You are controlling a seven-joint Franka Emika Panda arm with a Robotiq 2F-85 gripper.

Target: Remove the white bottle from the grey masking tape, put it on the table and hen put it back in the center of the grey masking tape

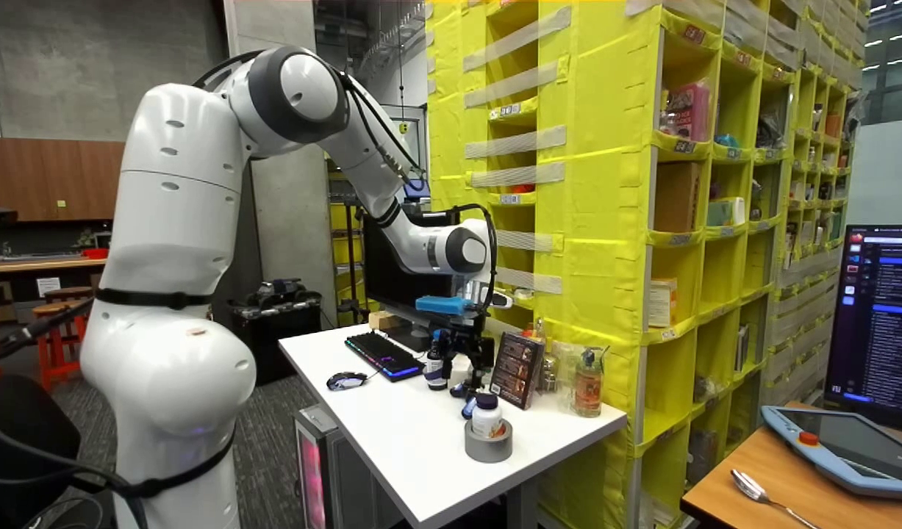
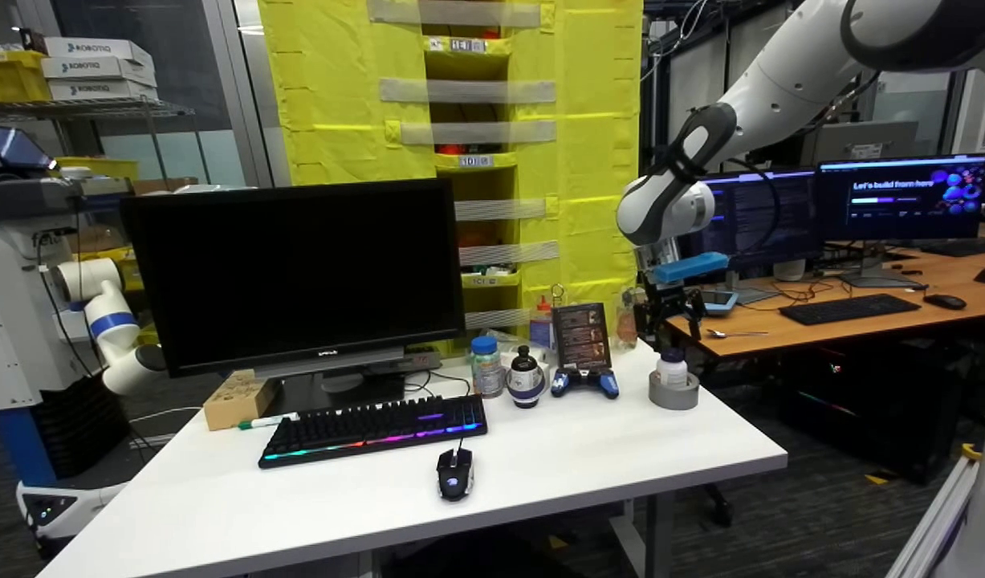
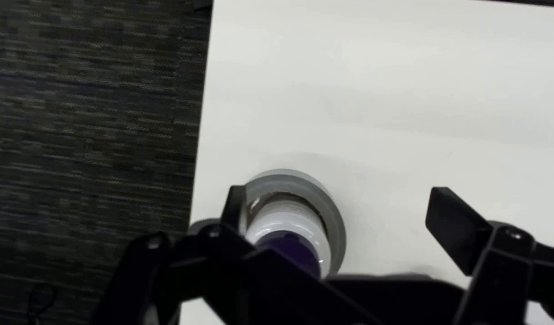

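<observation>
Probably light, stiff, slick and best pinched by its upper sides, the short white plastic-looking bottle (image 1: 487, 421) stands inside the grey ring-shaped tape roll (image 1: 488, 448), at eight o'clock from mid-gap of the spread, empty black gripper (image 3: 342, 216) in the wrist view.

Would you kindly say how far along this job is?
Done: unclear; the white bottle sits inside the grey masking tape, as at start or finish. In hand: nothing; the end effector is open and empty. Left, probably: lifting it out, onto the table, then back.
</observation>
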